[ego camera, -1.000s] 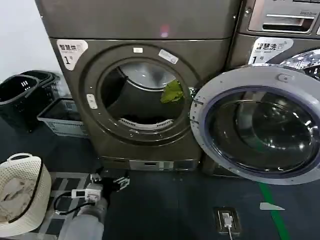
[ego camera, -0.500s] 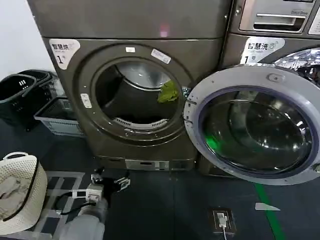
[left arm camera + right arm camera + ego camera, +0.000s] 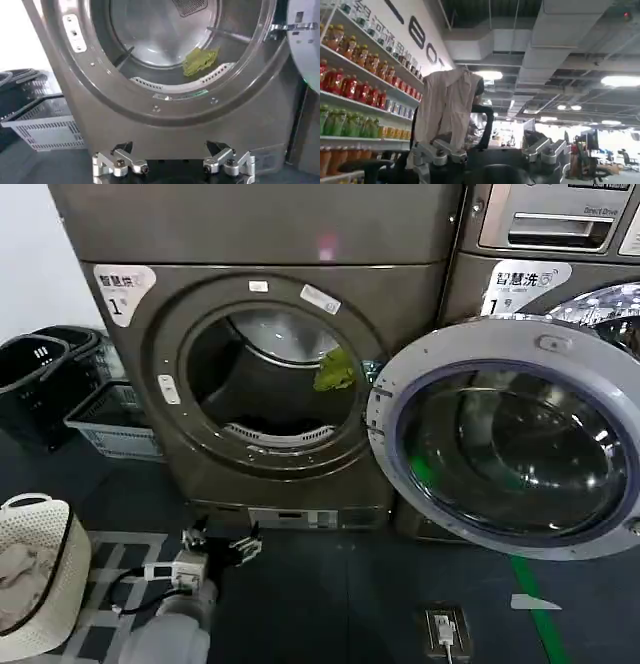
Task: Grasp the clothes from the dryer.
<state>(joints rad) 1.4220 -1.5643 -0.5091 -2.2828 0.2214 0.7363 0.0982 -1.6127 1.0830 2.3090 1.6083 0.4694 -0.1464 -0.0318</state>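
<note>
The dryer (image 3: 150, 399) is a bronze-grey front loader, and its glass door (image 3: 510, 449) is swung open to the right. The clothes (image 3: 335, 370), a small olive-green cloth, lie in the steel drum by the right side of the porthole. The left wrist view also shows the clothes (image 3: 200, 61), resting on the drum's lower rim. My left gripper (image 3: 222, 542) hovers low over the floor in front of the dryer's base, well below the porthole. In its own wrist view the left gripper (image 3: 170, 148) is open and empty. My right gripper (image 3: 487, 142) is open, empty, and pointed away into the room.
Black baskets (image 3: 40, 379) and a grey crate (image 3: 110, 424) stand left of the dryer. A white woven basket (image 3: 40, 529) with pale laundry sits at the near left. A second machine (image 3: 540, 244) stands on the right. A floor socket (image 3: 447, 629) and green tape (image 3: 535, 604) mark the floor.
The head view has shifted, so the dryer and its door sit slightly further left. My left gripper remains low before the dryer, still open.
</note>
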